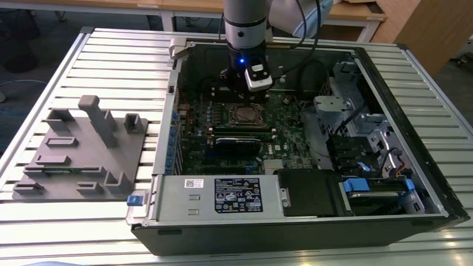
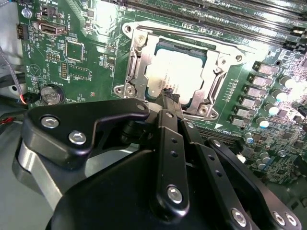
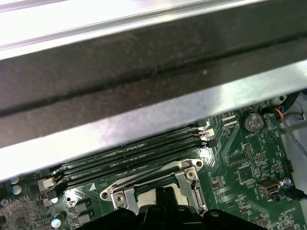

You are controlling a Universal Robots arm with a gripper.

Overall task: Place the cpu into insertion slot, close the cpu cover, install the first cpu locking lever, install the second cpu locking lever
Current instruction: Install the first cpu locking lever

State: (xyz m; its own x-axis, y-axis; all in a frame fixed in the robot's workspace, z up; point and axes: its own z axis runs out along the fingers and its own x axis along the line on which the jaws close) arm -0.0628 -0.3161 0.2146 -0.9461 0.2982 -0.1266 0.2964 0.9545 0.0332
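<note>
The cpu (image 2: 175, 72), a square chip with a dull silver top, lies in the insertion slot (image 1: 244, 114) on the green board. The cpu cover (image 2: 138, 64), a silvery frame, lies down around the chip, which shows through its window. My gripper (image 2: 169, 95) hangs right over the far edge of the chip, its two black fingers drawn together to a point with nothing seen between them. In the first wrist view the fingers (image 3: 163, 201) hide the middle of the slot (image 3: 189, 179). The arm's wrist (image 1: 247, 69) stands upright above the socket in the exterior view.
The board sits deep inside an open computer case (image 1: 414, 183) on a slatted metal table (image 1: 118, 55). Long black memory slots (image 3: 134, 155) run beside the socket, next to the case wall (image 3: 144, 81). A grey fixture block (image 1: 81, 149) lies at the exterior view's left.
</note>
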